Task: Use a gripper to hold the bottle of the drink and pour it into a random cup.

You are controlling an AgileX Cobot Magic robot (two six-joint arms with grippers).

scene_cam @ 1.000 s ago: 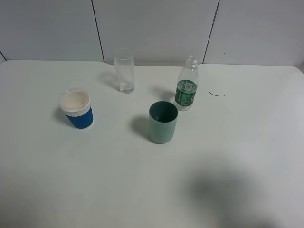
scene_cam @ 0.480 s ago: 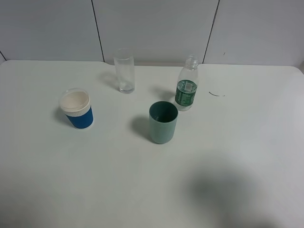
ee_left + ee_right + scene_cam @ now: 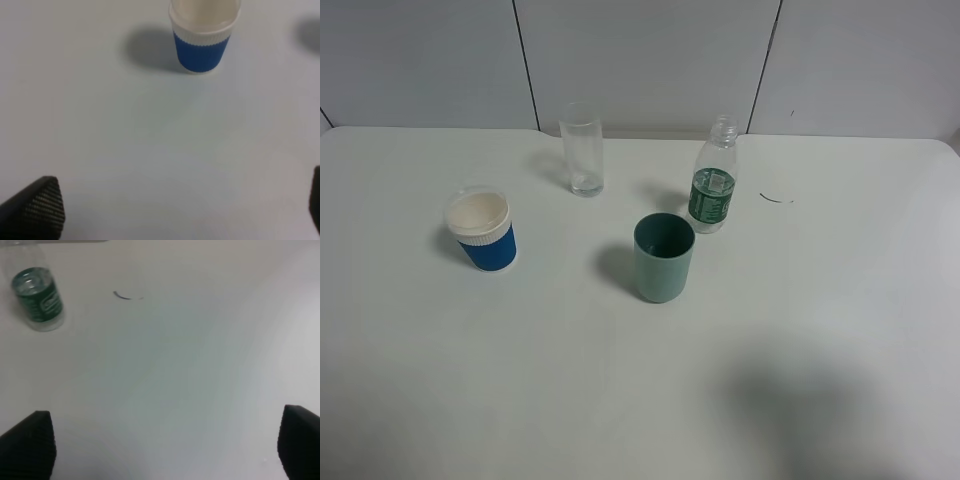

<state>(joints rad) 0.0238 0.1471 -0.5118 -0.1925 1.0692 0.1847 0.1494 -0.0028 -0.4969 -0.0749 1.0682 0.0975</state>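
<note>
The small clear bottle [image 3: 713, 185] with a dark green label and no cap stands upright at the back of the white table. It also shows in the right wrist view [image 3: 37, 297], far ahead of the fingers. The teal-green cup [image 3: 663, 257] stands just in front of it and slightly left, apart from it. Neither gripper shows in the exterior high view. My left gripper [image 3: 175, 207] is open and empty above bare table. My right gripper [image 3: 162, 445] is open and empty, with only its fingertips [image 3: 27, 445] in view.
A blue ribbed paper cup [image 3: 482, 232] with a white rim stands at the left; it also shows in the left wrist view [image 3: 202, 37]. A tall clear glass [image 3: 582, 150] stands at the back. A small dark mark [image 3: 775, 198] lies right of the bottle.
</note>
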